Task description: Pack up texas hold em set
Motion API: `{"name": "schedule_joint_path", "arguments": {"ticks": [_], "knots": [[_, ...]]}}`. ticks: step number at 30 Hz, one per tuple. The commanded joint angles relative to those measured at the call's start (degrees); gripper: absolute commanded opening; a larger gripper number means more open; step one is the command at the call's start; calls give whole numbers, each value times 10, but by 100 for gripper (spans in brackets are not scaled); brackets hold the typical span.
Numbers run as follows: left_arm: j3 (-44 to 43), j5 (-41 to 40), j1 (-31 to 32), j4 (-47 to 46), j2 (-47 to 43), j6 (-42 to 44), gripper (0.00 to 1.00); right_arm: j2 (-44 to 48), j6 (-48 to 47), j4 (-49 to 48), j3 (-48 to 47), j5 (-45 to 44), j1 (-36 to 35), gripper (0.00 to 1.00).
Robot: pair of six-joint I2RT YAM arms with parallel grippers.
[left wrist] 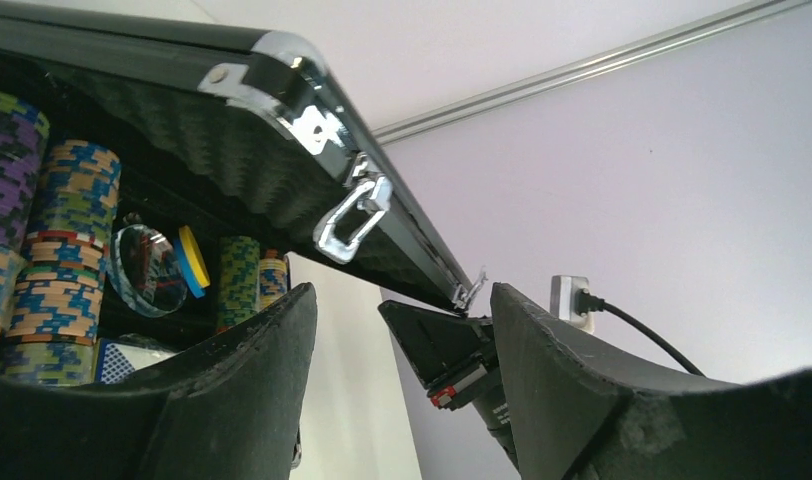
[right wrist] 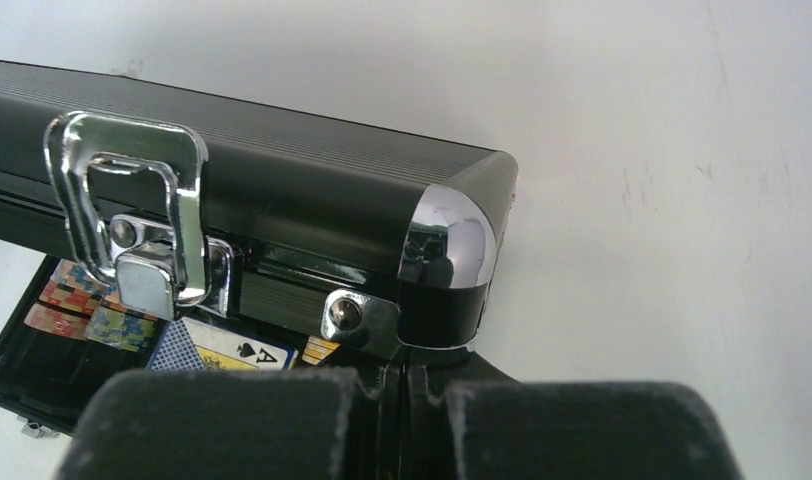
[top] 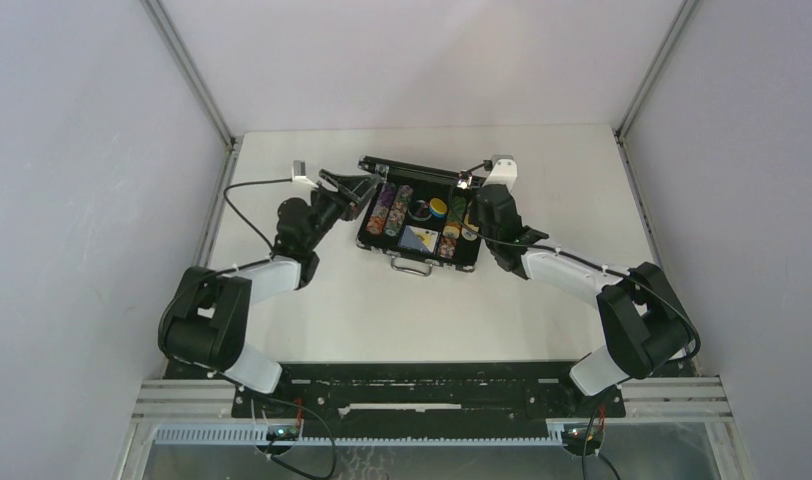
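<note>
Between left pincer (top: 354,190) and right pincer (top: 469,182) lies briefcase (top: 407,169).

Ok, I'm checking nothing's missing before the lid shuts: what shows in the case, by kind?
Chip rolls: 4
Card deck: 1
Clear token: 1
Yellow token: 1
Total: 7 in view

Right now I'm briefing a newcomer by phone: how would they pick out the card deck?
Look for the small black briefcase with silver edges lying open on the white table. Just behind its silver handle lies the blue-patterned card deck, the only flat rectangle among striped rolls of round chips.
</note>
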State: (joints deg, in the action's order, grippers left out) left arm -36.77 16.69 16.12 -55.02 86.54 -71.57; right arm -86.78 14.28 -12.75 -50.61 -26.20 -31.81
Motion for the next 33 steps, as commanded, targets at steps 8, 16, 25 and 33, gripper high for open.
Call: {"name": "schedule_joint_path", "arguments": {"ticks": [8,16,25,33], "knots": [[-51,-19,2,-4,31,-8,70,27,19,-31,5,15,14,0],[-90,-28,10,-7,66,-20,70,28,30,-33,12,25,23,0],[-81,-24,24,-23,52,-31,69,18,32,-33,12,29,27,0],[-76,-23,29,-25,24,-29,69,17,35,-31,15,29,27,0]]}}
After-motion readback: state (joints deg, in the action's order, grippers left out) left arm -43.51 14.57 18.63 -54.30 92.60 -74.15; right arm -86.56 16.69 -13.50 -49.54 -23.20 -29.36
